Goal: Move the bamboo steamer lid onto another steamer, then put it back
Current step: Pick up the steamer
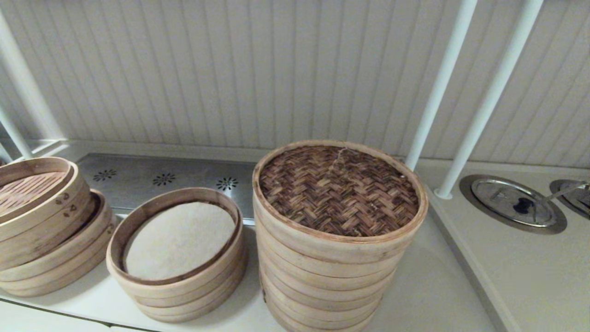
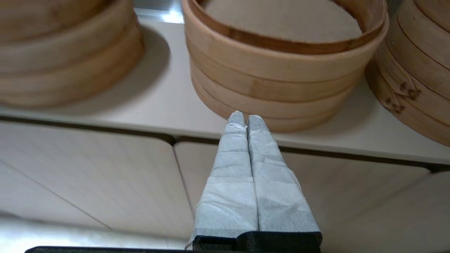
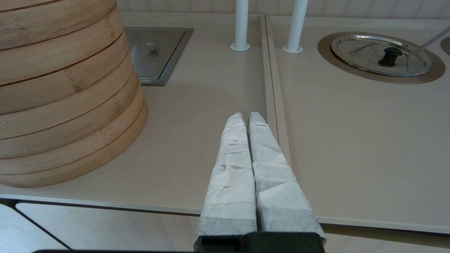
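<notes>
The bamboo steamer lid (image 1: 339,191) is sitting flat and square on the tallest steamer stack (image 1: 322,276), at about five o'clock from the middle of the head view; its woven top is lying level inside the pale rim band. At seven o'clock the three-ring steamer (image 1: 138,221) is standing open with its whitish liner showing, just beside the tall stack but apart from it. That suggests the return trip is the step in hand.

Neither arm is showing in the head view. The left gripper (image 2: 246,117) is hanging in front of the counter edge below the three-ring steamer, fingers pressed together and empty; the right gripper (image 3: 245,116) is waiting likewise clenched on nothing, over the countertop (image 3: 197,105) with the tall stack at its ten o'clock.

To do this well, a gripper would need to be spreading its fingers before rising above the lid's rim, then pinching the rim band – not the weave – near the nearest edge. The lift should be going straight up until the rim is clear; otherwise the top ring may be dragging sideways. The white poles (image 1: 438,92) at one o'clock are standing close, so the carry is best swinging toward nine o'clock.
</notes>
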`<state>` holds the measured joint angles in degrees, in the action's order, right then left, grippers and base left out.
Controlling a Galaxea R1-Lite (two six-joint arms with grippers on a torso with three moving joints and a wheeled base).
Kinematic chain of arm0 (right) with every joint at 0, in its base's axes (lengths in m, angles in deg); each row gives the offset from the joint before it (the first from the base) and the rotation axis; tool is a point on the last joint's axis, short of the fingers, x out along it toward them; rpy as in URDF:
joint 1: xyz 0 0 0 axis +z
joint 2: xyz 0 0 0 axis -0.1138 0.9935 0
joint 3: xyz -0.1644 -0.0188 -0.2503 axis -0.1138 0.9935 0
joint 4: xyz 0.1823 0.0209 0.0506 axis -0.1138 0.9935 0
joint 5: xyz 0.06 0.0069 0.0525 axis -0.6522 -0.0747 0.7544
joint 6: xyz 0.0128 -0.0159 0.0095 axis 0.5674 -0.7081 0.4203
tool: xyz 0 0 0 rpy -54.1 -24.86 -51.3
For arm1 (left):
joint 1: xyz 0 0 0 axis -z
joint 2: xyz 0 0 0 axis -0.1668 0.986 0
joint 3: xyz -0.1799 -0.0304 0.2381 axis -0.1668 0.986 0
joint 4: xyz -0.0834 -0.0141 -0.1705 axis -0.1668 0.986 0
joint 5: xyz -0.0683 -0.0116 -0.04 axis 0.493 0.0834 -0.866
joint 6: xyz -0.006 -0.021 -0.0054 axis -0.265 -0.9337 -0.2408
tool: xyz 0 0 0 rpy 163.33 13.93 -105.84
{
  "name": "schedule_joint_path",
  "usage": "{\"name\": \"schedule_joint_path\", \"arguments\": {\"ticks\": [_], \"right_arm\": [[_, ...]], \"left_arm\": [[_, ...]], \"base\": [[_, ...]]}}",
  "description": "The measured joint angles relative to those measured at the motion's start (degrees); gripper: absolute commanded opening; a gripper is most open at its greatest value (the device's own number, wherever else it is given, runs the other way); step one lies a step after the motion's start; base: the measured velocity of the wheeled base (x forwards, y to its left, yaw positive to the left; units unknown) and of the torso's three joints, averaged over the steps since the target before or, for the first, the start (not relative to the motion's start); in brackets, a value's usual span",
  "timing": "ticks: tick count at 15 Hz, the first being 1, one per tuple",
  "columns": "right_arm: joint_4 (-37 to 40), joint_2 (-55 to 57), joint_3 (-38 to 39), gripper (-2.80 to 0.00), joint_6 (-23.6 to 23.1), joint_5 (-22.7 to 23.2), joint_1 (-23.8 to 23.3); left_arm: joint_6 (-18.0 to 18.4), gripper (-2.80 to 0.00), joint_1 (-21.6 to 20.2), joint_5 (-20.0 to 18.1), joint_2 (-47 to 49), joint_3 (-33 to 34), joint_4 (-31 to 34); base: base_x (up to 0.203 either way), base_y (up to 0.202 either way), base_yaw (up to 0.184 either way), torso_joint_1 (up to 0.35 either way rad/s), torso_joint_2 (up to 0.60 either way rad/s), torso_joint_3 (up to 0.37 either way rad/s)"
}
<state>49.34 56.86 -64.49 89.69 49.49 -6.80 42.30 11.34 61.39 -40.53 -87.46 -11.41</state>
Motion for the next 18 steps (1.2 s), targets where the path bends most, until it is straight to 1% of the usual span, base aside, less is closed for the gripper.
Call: {"name": "schedule_joint_path", "arguments": {"ticks": [2, 3, 5, 9, 12, 18], "right_arm": [[0.01, 0.00, 0.00, -2.80, 0.00, -0.02, 0.00], [0.02, 0.00, 0.00, -2.80, 0.00, -0.02, 0.00], [0.00, 0.00, 0.00, -2.80, -0.02, 0.00, 0.00], [0.00, 0.00, 0.00, -2.80, 0.00, 0.00, 0.00], [0.00, 0.00, 0.00, -2.80, 0.00, -0.02, 0.00], [0.00, 0.01, 0.00, -2.80, 0.02, -0.02, 0.00]], "left_arm": [[3.44, -2.80, -0.78, -0.02, -4.36, -0.13, 1.27], [4.36, -2.80, -0.97, -0.04, -6.23, -0.16, 1.56], [5.20, -2.80, -1.15, -0.23, -9.45, -0.06, 1.56], [6.69, -2.80, -1.22, -0.43, -11.70, 0.14, 1.62], [7.47, -2.80, -1.22, -0.48, -12.02, 0.13, 1.69], [5.98, -2.80, -1.19, -0.38, -12.09, 0.24, 1.66]], "base": [[0.000, 0.000, 0.000, 0.000, 0.00, 0.000], [0.000, 0.000, 0.000, 0.000, 0.00, 0.000], [0.000, 0.000, 0.000, 0.000, 0.00, 0.000], [0.000, 0.000, 0.000, 0.000, 0.00, 0.000], [0.000, 0.000, 0.000, 0.000, 0.00, 0.000], [0.000, 0.000, 0.000, 0.000, 0.00, 0.000]]}}
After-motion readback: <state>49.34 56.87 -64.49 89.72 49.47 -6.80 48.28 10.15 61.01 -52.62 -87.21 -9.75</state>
